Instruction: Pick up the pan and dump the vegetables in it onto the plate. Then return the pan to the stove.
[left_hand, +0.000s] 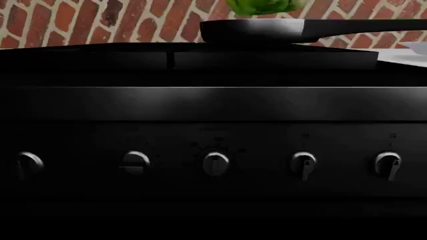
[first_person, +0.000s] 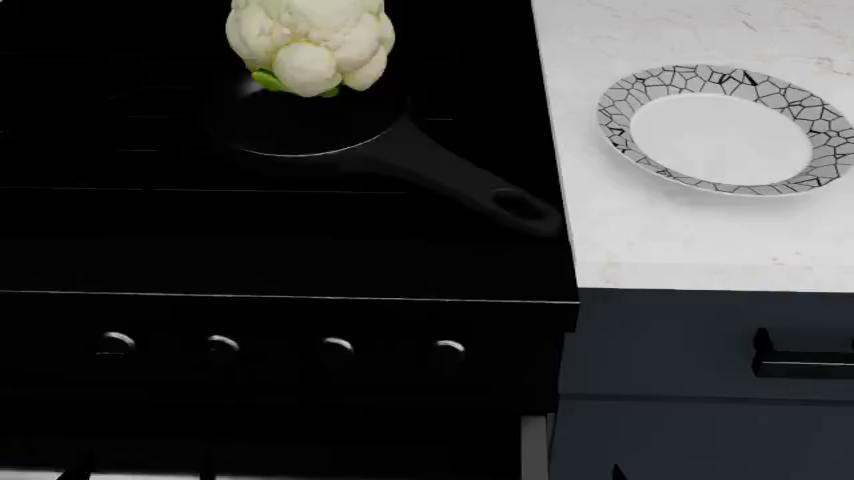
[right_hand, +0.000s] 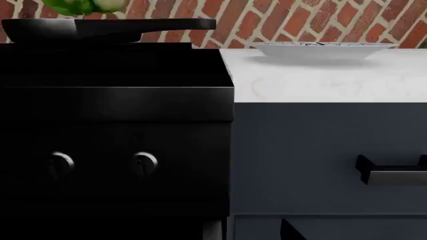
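Observation:
The black pan (first_person: 287, 125) sits on the stove (first_person: 267, 245) at its back, its long handle (first_person: 461, 185) pointing to the front right toward the counter. The creamy-white cauliflower (first_person: 310, 40) stands in the pan. The white plate (first_person: 727, 128) with a black mosaic rim lies on the white counter to the right of the stove. The left wrist view shows the pan (left_hand: 253, 30) from the side above the stove front, with green leaves (left_hand: 263, 6) on it. The right wrist view shows the pan (right_hand: 73, 29) and the plate (right_hand: 323, 48) at counter level. Only dark gripper fingertips show, at the bottom edge of the head and right wrist views.
Silver-tipped knobs (first_person: 220, 346) line the stove front. A white marble counter (first_person: 667, 240) adjoins the stove on the right, over a dark blue cabinet with a black drawer handle (right_hand: 393, 172). A red brick wall (right_hand: 293, 20) stands behind.

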